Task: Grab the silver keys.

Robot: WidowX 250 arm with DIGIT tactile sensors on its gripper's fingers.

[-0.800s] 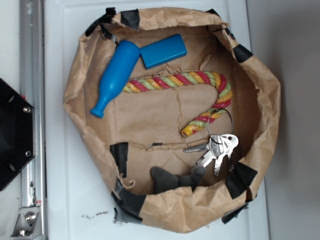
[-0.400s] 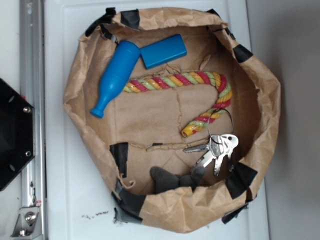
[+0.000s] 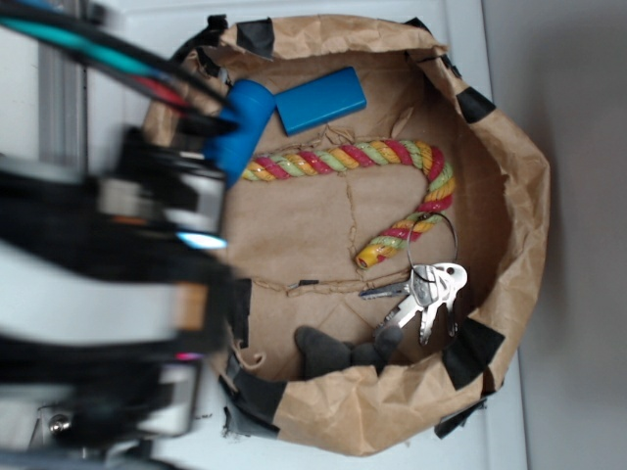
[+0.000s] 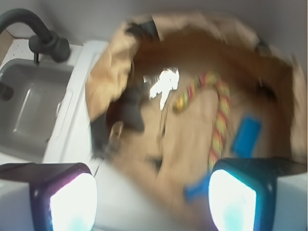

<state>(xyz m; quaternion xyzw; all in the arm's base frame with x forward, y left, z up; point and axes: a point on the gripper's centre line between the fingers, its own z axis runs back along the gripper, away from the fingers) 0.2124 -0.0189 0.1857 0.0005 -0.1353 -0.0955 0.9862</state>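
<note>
The silver keys (image 3: 426, 294) lie on a wire ring at the right of the brown paper bag's floor, beside the end of the striped rope (image 3: 392, 157). My arm (image 3: 147, 245) is a blurred mass over the left edge of the bag, far from the keys. In the wrist view my gripper (image 4: 151, 202) is open, its two fingers wide apart with nothing between them. The keys (image 4: 162, 84) show there as a bright blurred patch ahead, well beyond the fingertips.
The paper bag (image 3: 519, 196) has raised crumpled walls with black tape. Inside are a blue bottle (image 3: 245, 113), partly hidden by my arm, a blue box (image 3: 320, 100) and a dark grey lumpy object (image 3: 338, 351) near the keys. A sink (image 4: 29, 106) lies beside the bag.
My arm has swept into the exterior view from the left, blurred, and now covers the bag's left wall and the bottle's neck. The keys and rope have not moved.
</note>
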